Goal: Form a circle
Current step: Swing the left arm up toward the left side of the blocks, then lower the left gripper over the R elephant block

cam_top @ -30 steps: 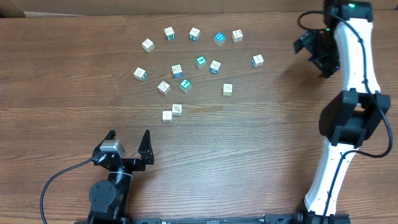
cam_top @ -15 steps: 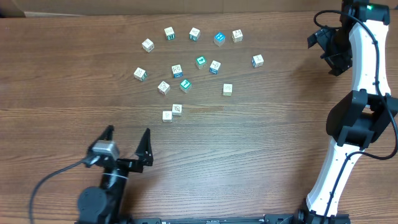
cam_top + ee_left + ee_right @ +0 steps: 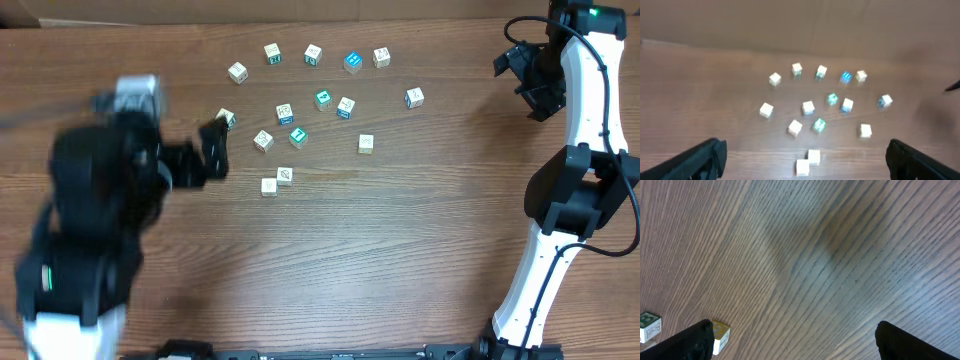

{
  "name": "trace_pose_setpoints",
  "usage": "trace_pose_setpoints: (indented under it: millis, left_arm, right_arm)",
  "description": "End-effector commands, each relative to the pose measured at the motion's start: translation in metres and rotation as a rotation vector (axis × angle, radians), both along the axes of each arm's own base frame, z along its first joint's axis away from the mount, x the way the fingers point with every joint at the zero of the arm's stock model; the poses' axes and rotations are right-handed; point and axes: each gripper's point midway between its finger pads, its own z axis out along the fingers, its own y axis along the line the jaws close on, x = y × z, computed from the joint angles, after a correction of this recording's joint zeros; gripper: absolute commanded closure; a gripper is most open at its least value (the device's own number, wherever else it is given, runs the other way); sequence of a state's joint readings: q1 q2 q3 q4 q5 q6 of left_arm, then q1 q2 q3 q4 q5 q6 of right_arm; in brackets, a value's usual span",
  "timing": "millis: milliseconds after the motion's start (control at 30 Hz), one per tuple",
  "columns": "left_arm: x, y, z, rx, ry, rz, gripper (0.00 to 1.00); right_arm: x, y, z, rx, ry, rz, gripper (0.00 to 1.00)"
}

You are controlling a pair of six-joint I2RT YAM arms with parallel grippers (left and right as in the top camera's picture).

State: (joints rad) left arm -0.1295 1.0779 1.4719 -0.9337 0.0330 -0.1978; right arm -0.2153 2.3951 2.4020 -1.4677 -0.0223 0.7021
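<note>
Both sets of fingers gape wide, empty. My left gripper [image 3: 208, 152] has swung up beside the scattered cubes [image 3: 285, 113], none moved; right gripper [image 3: 528, 82] waits well apart. Ring-forming is only starting.

No text, brand, number or sign can be read. Printed marks are seen on the faces of the small pale wooden cubes [image 3: 285, 113] scattered on the brown wood-grain table [image 3: 400, 250], but they are too small and blurred to be made out. In the right wrist view a green mark is shown on one white-faced cube [image 3: 650, 326], yet no letter can be told.
</note>
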Motion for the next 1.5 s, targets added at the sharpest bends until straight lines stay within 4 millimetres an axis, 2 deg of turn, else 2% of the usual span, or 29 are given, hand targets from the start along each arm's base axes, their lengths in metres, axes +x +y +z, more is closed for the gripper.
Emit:
trace_pose_setpoints:
  millis: [0,167,233,300,333,400,433,467,500,533,567,600,667,800,967,1167,1367,1467]
  left_arm:
    - [0.035,-0.005,0.008,0.070,0.099,-0.034,0.00]
    - [0.093,-0.013,-0.010,0.078,0.171,-0.036,0.00]
    - [0.110,-0.015,-0.029,0.082,0.208,-0.037,0.00]
    - [0.119,-0.016,-0.052,0.090,0.271,-0.039,0.00]
    - [0.121,-0.016,-0.064,0.095,0.311,-0.040,0.10]
    - [0.123,-0.017,-0.093,0.105,0.402,-0.043,0.59]
    - [0.123,-0.017,-0.108,0.111,0.449,-0.044,0.70]
    - [0.124,-0.017,-0.123,0.116,0.494,-0.046,0.73]
    - [0.126,-0.017,-0.148,0.124,0.567,-0.048,0.74]
    - [0.127,-0.018,-0.163,0.130,0.609,-0.050,0.72]
    - [0.130,-0.020,-0.188,0.146,0.671,-0.065,0.61]
    - [0.132,-0.021,-0.200,0.158,0.698,-0.080,0.54]
    - [0.134,-0.024,-0.224,0.183,0.750,-0.111,0.46]
    - [0.136,-0.032,-0.260,0.228,0.817,-0.176,0.41]
    - [0.136,-0.043,-0.294,0.282,0.870,-0.258,0.37]
    - [0.140,-0.050,-0.327,0.293,0.906,-0.278,0.39]
    - [0.140,-0.051,-0.357,0.297,0.952,-0.283,0.41]
    - [0.141,-0.051,-0.361,0.296,0.953,-0.282,0.44]
  right_arm:
    - [0.003,-0.002,0.018,-0.012,-0.044,0.000,0.00]
    - [0.003,-0.002,0.018,-0.012,-0.044,0.000,0.00]
    - [0.003,-0.002,0.018,-0.012,-0.044,0.000,0.00]
    - [0.003,-0.002,0.018,-0.012,-0.044,0.000,0.00]
    - [0.003,-0.002,0.018,-0.012,-0.044,0.000,0.00]
    - [0.003,-0.002,0.018,-0.012,-0.044,0.000,0.00]
    - [0.003,-0.002,0.018,-0.012,-0.044,0.000,0.00]
    - [0.003,-0.002,0.018,-0.012,-0.044,0.000,0.00]
    - [0.003,-0.002,0.018,-0.012,-0.044,0.000,0.00]
    - [0.003,-0.002,0.018,-0.012,-0.044,0.000,0.00]
    - [0.003,-0.002,0.018,-0.012,-0.044,0.000,0.00]
    - [0.003,-0.002,0.018,-0.012,-0.044,0.000,0.00]
    - [0.003,-0.002,0.018,-0.012,-0.044,0.000,0.00]
    - [0.003,-0.002,0.018,-0.012,-0.044,0.000,0.00]
    - [0.003,-0.002,0.018,-0.012,-0.044,0.000,0.00]
    - [0.003,-0.002,0.018,-0.012,-0.044,0.000,0.00]
    - [0.003,-0.002,0.018,-0.012,-0.044,0.000,0.00]
    - [0.003,-0.002,0.018,-0.012,-0.044,0.000,0.00]
